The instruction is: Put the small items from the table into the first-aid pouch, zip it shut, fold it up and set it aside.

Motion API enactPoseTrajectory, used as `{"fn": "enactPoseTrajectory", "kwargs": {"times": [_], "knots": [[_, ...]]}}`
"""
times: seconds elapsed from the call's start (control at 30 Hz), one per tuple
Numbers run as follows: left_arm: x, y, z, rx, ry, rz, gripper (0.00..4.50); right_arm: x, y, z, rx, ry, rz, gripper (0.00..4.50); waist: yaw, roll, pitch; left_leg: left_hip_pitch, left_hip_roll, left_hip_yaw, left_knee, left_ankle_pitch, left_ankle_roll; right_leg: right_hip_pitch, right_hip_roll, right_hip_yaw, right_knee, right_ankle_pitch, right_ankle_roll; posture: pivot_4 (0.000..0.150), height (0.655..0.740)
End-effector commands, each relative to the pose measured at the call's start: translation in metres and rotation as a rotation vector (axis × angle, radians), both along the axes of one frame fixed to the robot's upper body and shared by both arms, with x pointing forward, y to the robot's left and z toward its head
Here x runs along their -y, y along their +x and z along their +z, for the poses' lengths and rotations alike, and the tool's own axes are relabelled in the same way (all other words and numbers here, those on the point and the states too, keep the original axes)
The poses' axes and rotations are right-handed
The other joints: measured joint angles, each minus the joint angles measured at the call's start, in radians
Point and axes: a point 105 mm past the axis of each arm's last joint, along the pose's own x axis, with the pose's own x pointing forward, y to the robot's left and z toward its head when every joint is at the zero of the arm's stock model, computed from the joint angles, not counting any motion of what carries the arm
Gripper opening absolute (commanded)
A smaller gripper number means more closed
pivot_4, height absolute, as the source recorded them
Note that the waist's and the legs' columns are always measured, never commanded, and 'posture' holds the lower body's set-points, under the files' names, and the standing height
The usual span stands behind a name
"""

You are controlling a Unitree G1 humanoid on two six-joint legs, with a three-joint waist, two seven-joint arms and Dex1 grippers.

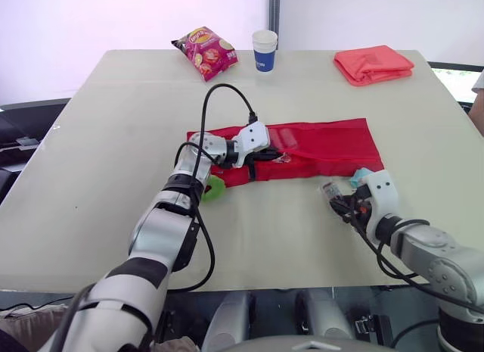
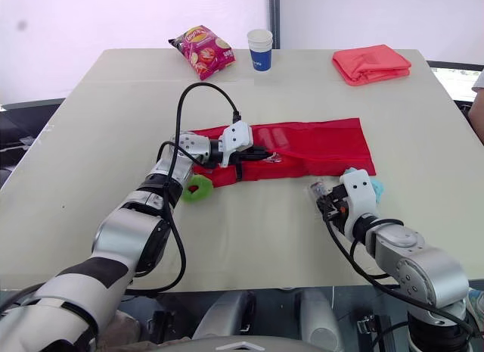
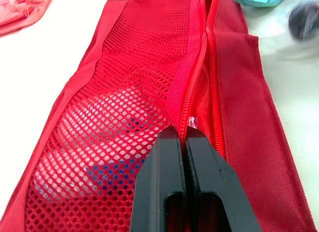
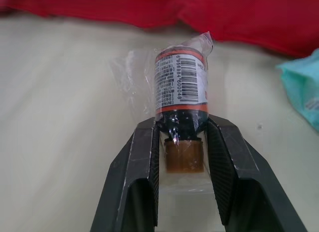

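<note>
Right gripper (image 4: 182,126) jaws pinch bottle (image 4: 180,85) neck, near pouch (image 1: 325,144). Bottle rigid, likely fragile, wrap (image 4: 130,75) slippery: you grip neck. Left gripper (image 3: 185,138) jaws pressed together on limp pouch edge.

black left pincer (image 3: 183,137), silver arms (image 1: 162,231), black cables (image 1: 204,113)

Bright, soft, even light fills the scene. The white wall (image 1: 113,19) beyond the far edge of the table (image 1: 98,140) glows washed out. Shadows are faint: a thin one hugs the folded cloth (image 1: 373,64) at the far right corner, and a soft one lies beside the bottle (image 4: 180,85). Its plastic wrap (image 4: 129,72) glints white. The table beside the pouch (image 3: 124,92) bleaches almost white, and the snack bag (image 1: 206,51) shines.
</note>
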Motion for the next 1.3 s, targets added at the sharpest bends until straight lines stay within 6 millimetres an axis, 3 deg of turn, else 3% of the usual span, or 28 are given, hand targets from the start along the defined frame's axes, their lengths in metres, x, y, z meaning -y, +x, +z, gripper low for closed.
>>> {"fn": "enactPoseTrajectory", "kwargs": {"times": [0.03, 0.13, 0.27, 0.43, 0.7, 0.9, 1.3], "knots": [[-0.004, 0.004, 0.011, 0.044, -0.016, 0.017, 0.00, -0.011, 0.000, 0.025, 0.080, 0.034, 0.041, 0.83, 0.000, 0.000, 0.000, 0.000, 0.000, 0.000, 0.000, 0.000, 0.000, 0.000, 0.000, 0.000, 0.000, 0.000, 0.000, 0.150, 0.7400], [-0.004, 0.005, 0.014, 0.035, -0.038, 0.027, 0.00, -0.026, 0.006, 0.035, 0.087, 0.084, 0.061, 0.83, 0.001, 0.000, 0.000, 0.000, 0.000, 0.000, 0.000, 0.000, 0.000, 0.000, 0.000, 0.000, 0.000, 0.000, 0.000, 0.150, 0.7400], [-0.002, 0.002, 0.017, 0.031, -0.053, 0.012, 0.00, -0.056, 0.018, 0.027, 0.001, 0.088, 0.094, 0.83, -0.001, 0.000, 0.000, 0.000, 0.000, 0.000, 0.000, 0.000, 0.000, 0.000, 0.000, 0.000, 0.000, 0.000, 0.000, 0.150, 0.7400], [-0.002, -0.001, 0.020, 0.030, -0.064, -0.001, 0.00, -0.076, 0.048, 0.024, -0.019, 0.105, 0.039, 0.83, -0.001, 0.000, 0.000, 0.000, 0.000, 0.000, 0.000, 0.000, -0.001, -0.001, 0.000, 0.000, 0.000, 0.000, 0.000, 0.150, 0.7400], [0.000, -0.009, 0.015, 0.014, -0.058, -0.021, 0.00, -0.071, 0.086, 0.029, 0.006, 0.201, -0.182, 0.83, -0.002, 0.001, 0.000, 0.000, 0.000, 0.000, -0.001, 0.001, -0.001, -0.002, -0.001, 0.001, 0.001, 0.000, 0.000, 0.150, 0.7400], [0.001, -0.011, 0.013, 0.002, -0.059, -0.022, 0.00, -0.069, 0.092, 0.036, 0.036, 0.313, -0.288, 0.83, -0.003, 0.001, 0.000, 0.000, 0.000, 0.001, -0.001, 0.001, -0.001, -0.003, -0.001, 0.001, 0.001, 0.000, 0.000, 0.150, 0.7400], [0.006, -0.024, 0.003, -0.031, -0.020, -0.100, 0.00, -0.074, 0.104, 0.027, 0.024, 0.394, -0.375, 0.83, -0.011, 0.001, 0.000, 0.000, 0.000, 0.001, -0.002, 0.001, -0.001, -0.003, 0.000, 0.002, 0.001, 0.000, 0.000, 0.150, 0.7400]]}}
